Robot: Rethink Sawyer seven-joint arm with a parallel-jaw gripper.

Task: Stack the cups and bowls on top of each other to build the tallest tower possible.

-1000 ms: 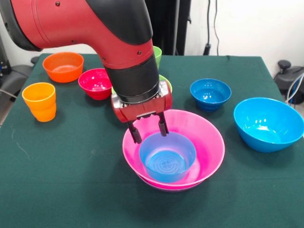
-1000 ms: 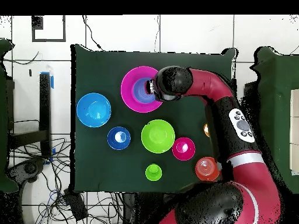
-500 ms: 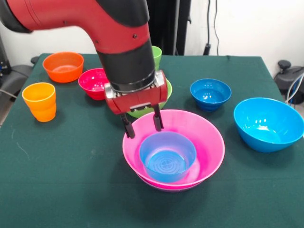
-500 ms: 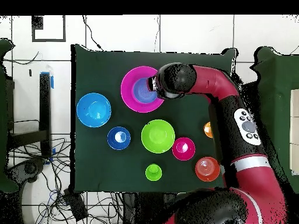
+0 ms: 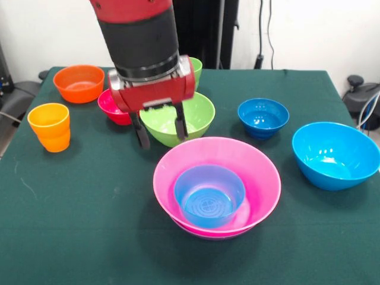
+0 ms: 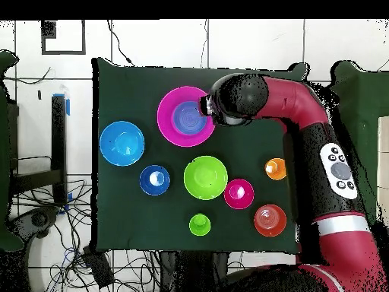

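Note:
The tower is a wide pink bowl (image 5: 261, 163) (image 6: 168, 115) with a small light-blue bowl (image 5: 209, 196) (image 6: 188, 116) nested upright inside it. My gripper (image 5: 162, 132) hangs open and empty above the table, just beyond the pink bowl's far-left rim and in front of the lime green bowl (image 5: 199, 116) (image 6: 205, 177). An orange cup (image 5: 49, 126) (image 6: 275, 168) stands at the left. A light green cup (image 5: 195, 67) (image 6: 200, 223) peeks out behind the arm. In the overhead view the wrist hides the fingers.
Loose on the green cloth are a large sky-blue bowl (image 5: 335, 155) (image 6: 121, 143), a small dark-blue bowl (image 5: 263, 117) (image 6: 154, 179), a small red bowl (image 5: 113, 102) (image 6: 238, 193) partly behind the gripper, and an orange bowl (image 5: 79, 83) (image 6: 270, 220).
My gripper has lifted out of the pink bowl and drawn back to the left in the front view, staying open. The light-blue bowl stays nested in the pink one.

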